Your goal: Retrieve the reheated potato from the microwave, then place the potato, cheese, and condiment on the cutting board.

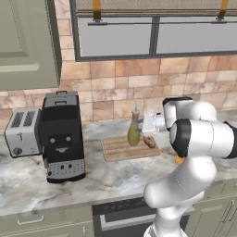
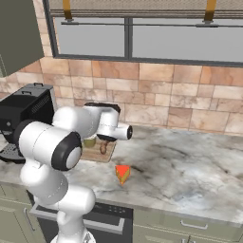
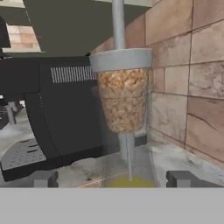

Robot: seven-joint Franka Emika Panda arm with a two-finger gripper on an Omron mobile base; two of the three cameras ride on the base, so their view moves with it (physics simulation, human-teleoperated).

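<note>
Condiment (image 1: 134, 131) stood upright on the cutting board (image 1: 116, 149) beside the potato (image 1: 149, 141). Gripper (image 3: 113, 178) jaws were apart around its neck. Cheese (image 2: 123, 173) lay on the counter (image 2: 190, 166).

The white arm folds forward on the right of the left base view and left of centre in the right one. In the hand view, the gripper (image 3: 113, 178) points level. Its fingertips (image 3: 45, 178) stand wide apart.

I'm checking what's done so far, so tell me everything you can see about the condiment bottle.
The condiment is a pear-shaped bottle with an olive-yellow body, a slim clear neck and a small pale cap. It stands upright on the wooden cutting board, near the board's back right part, with the brown potato lying just beside it. The gripper sits open at its neck, fingertips either side, not clamped.
</note>
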